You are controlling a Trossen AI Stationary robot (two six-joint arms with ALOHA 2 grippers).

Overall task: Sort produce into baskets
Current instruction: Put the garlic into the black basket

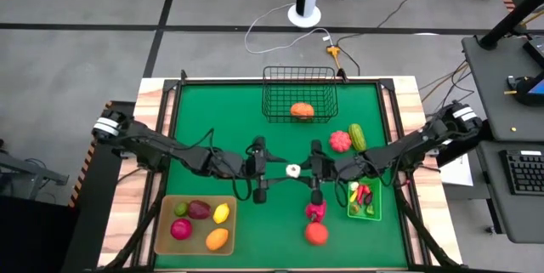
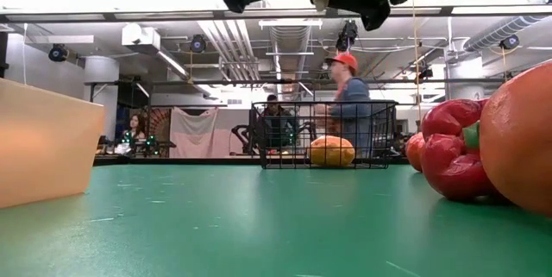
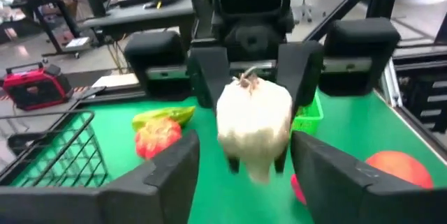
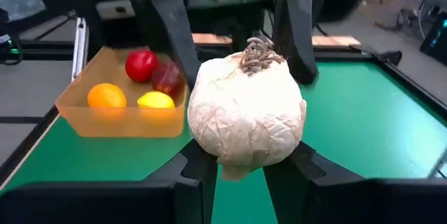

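A white garlic bulb (image 1: 293,170) hangs in the air over the middle of the green table, between my two grippers, which face each other. My right gripper (image 4: 244,172) comes from the table's right and is shut on the bulb (image 4: 244,112). My left gripper (image 3: 244,175) comes from the table's left and is open, its fingers standing on either side of the bulb (image 3: 255,123) with a gap to it. The black wire basket (image 1: 299,76) stands at the far edge, the tan tray (image 1: 166,201) near left, the green bin (image 1: 376,209) at the right. My right gripper pinches the garlic bulb's lower sides (image 4: 209,144) between its two fingers. The fingers lie about level and come from the table's right side. The bulb is lifted clear of the table and sits upright, its dry stem tip (image 4: 258,49) on top.
An orange piece (image 1: 301,110) lies in the wire basket. The tray holds several red, yellow, orange and green pieces. A red-pink piece (image 1: 340,140) and a green one (image 1: 357,136) lie right of centre. A pink piece (image 1: 315,212) and a red-orange one (image 1: 316,234) lie near the front.
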